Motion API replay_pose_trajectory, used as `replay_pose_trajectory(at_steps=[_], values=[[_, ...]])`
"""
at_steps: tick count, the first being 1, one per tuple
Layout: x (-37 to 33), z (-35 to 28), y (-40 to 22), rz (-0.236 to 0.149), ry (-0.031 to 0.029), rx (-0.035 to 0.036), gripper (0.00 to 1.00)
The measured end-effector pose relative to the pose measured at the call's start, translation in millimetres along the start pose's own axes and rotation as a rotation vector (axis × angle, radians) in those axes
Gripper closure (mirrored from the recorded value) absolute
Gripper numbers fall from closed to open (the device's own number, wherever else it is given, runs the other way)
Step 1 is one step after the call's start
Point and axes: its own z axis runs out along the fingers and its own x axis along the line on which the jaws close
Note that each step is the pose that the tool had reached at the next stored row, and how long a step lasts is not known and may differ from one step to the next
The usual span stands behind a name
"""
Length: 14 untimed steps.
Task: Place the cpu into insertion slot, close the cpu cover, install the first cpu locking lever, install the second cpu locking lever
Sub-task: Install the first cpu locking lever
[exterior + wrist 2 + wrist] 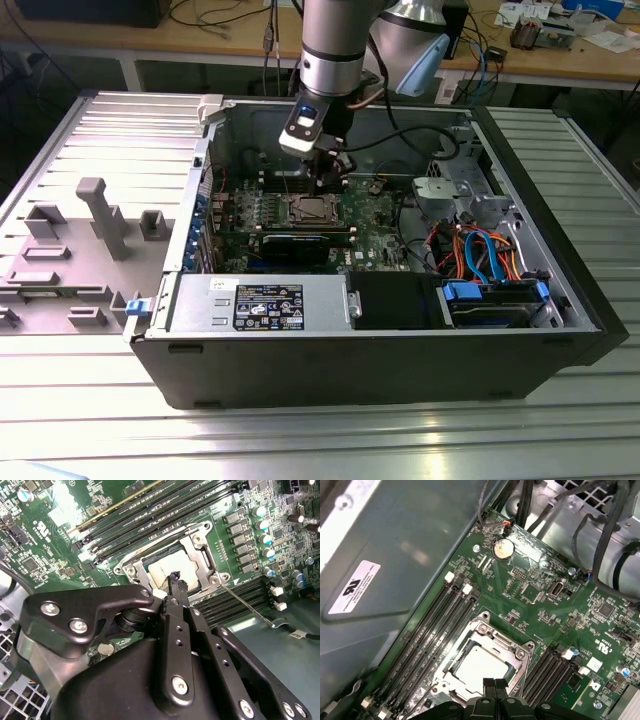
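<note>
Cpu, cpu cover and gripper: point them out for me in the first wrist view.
cpu (479,666), first wrist view, middle of its silvery face.
cpu cover (500,641), first wrist view, frame bar beside the window.
gripper (495,684), first wrist view, between its fingertips.

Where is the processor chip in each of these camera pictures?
Exterior view: chip in the middle of the case, below the arm.
Second wrist view: chip just beyond the hand.
First wrist view: chip just beyond the hand.
Shared landmark: long black memory slots beside it.

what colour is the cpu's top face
Pale silver; the cpu shows best in the first wrist view.
</note>
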Motion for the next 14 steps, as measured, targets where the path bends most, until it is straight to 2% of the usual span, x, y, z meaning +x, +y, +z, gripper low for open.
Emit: replay_pose_trajectory(at_steps=[14], values=[[0.0,0.0,0.0,-0.098,-0.0034,-0.0007,0.89]])
